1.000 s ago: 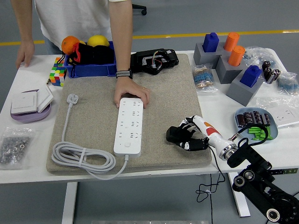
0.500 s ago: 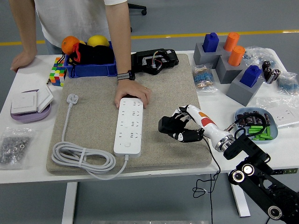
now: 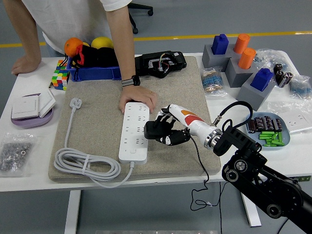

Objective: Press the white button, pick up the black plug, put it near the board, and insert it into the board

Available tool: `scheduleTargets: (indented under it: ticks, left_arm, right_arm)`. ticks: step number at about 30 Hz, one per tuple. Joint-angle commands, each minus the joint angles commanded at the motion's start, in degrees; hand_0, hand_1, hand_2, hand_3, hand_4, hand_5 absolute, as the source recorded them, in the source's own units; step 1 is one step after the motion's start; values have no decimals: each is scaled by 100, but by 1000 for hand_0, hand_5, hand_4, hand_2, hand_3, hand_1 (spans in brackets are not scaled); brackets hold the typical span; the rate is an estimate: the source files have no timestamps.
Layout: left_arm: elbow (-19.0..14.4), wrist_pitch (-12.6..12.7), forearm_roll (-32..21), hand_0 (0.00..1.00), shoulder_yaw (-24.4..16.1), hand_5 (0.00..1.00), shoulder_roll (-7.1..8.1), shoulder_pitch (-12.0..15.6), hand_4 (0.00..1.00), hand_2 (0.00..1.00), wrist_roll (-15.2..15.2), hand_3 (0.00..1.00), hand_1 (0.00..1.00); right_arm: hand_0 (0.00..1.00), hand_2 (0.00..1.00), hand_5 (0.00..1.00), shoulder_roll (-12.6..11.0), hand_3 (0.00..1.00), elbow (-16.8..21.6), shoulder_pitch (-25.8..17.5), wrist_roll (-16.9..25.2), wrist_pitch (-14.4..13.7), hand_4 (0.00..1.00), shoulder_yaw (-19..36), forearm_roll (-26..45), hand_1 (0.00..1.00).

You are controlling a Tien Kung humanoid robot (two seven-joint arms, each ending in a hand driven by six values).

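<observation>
1. Spanning the whole scene: a white table, bearing a grey felt mat over its middle.
2. Standing at the far side: a person in a white shirt, leaning one hand on the table's far left corner and pressing the other hand down on the far end of the power strip.
3. Reaching in from the lower right: a black right arm, stretching leftward over the mat.
4. Lying lengthwise on the mat's middle: a white power strip, serving as the board, with its white cable coiling at the near left and its white plug resting on the mat's far left.
5. Sitting at the far right: grey blocks carrying blue and orange pegs.
6. Sitting at the far left: a blue bin with an orange and a yellow fruit in it, and a colour cube just beside it.
7. Hovering just right of the power strip: the right hand, fingers curling around a black plug; gripping it, apparently, though dark fingers against the dark plug are blurring the contact.
8. Lying near the strip's near end: a small white button on its top face.
</observation>
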Motion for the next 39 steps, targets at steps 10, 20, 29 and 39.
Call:
scheduleTargets:
  ticks: [10, 20, 29, 39]
  left_arm:
    - [0, -2, 4, 623, -1, 399, 20, -10, 542, 635, 7, 689, 629]
    - [0, -7, 31, 625, -5, 400, 30, -17, 540, 635, 16, 689, 628]
    - [0, -7, 49, 625, 1, 401, 33, -12, 540, 635, 18, 689, 630]
    - [0, -19, 122, 625, 9, 401, 40, -16, 539, 635, 22, 688, 628]
  right_arm:
    - [429, 470, 2, 345, 478, -307, 277, -275, 58, 761, -236, -164, 390]
    - [428, 468, 2, 517, 480, -549, 448, -317, 4, 761, -382, -133, 389]
    - [427, 466, 2, 517, 479, -672, 503, -323, 17, 760, -481, -80, 387]
    - [426, 466, 2, 517, 480, -809, 553, -283, -2, 758, -510, -79, 386]
